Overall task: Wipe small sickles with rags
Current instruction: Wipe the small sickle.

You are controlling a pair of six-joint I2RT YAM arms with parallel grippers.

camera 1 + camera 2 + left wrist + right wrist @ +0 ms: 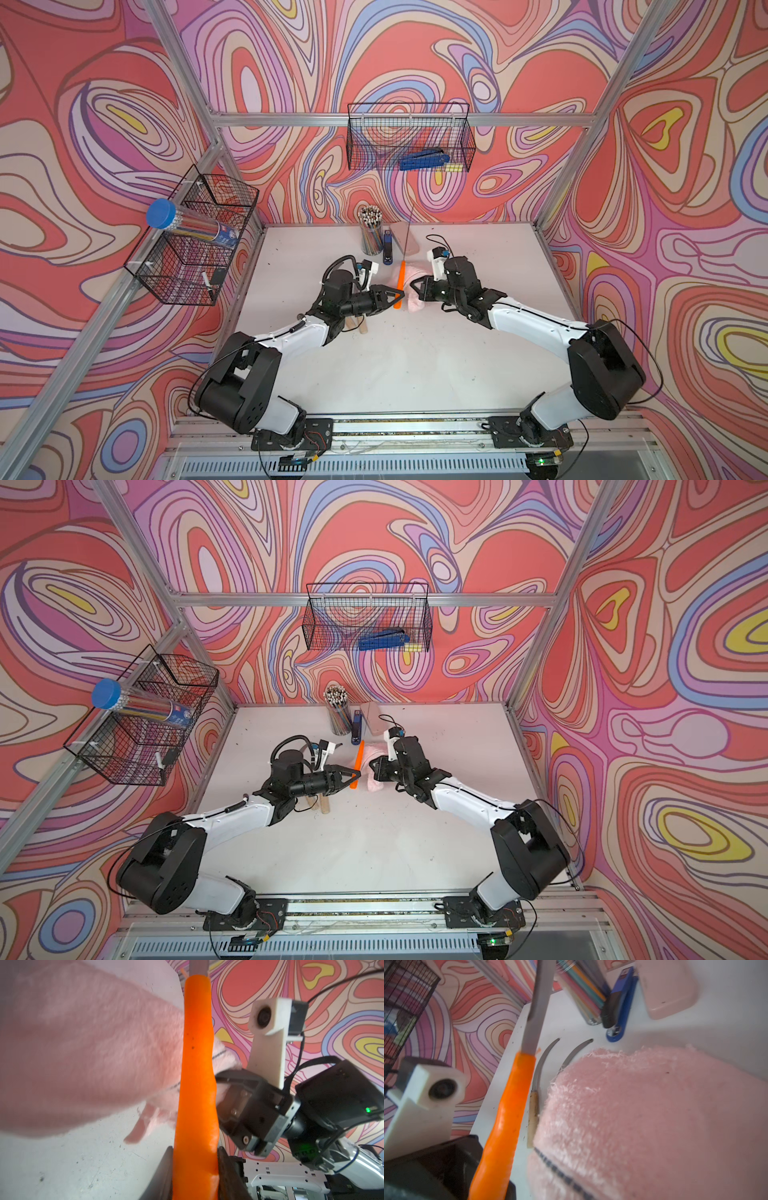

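Currently the orange-handled sickle [400,282] is clamped in the left gripper [400,296] by the near end of its handle. It is lifted off the table [415,374] around the middle of the scene, with its thin grey blade [537,1001] pointed up and toward the far wall. The rag [416,306] is pinched in the shut right gripper [415,287], just to the right of the handle. Whether the fuzzy pile touches the handle or only hangs beside it cannot be told. The two wooden-handled sickles [534,1113] lie on the table to the left, partly hidden under the left arm in both top views, with their curved blades side by side.

The sickle is judged light and stiff. Its smooth orange handle may twist in the jaws once the rag is dragged along the blade, since the hold sits far from the tip. The blade looks thin and probably keen along one edge, so it is best taken only through the cloth, from the spine side, and stroked from handle toward point. The rag is soft and limp, and its loose fibres are likely to snag on the edge. A bunched, thick fold between jaws and metal is advised.
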